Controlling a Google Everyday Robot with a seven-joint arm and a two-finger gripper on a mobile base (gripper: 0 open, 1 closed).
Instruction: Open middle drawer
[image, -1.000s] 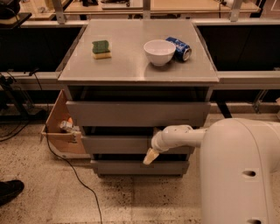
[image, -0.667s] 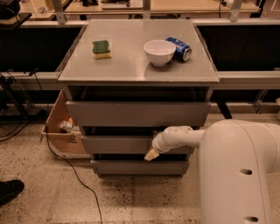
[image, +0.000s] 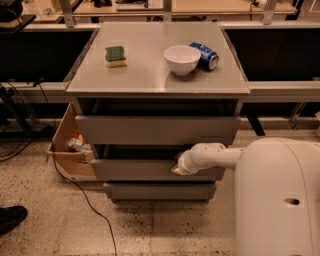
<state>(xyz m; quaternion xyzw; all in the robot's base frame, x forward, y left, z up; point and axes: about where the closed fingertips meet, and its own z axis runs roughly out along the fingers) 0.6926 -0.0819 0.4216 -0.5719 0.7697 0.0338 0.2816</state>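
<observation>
Up crept the gripper (image: 178, 169) to the top edge of the middle drawer (image: 135, 170), right of its middle; I could not tell if it pinched. It might have slipped off that thin edge, leaving the drawer barely open.

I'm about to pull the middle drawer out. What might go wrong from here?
1. The tool sits at the top edge of the middle drawer, a little right of centre, on a plain front with no handle. It may slip off, or the drawer may skew and bind.
2. The blue can lies on its side beside the white bowl on the cabinet top. A jerk might set it rolling.
</observation>
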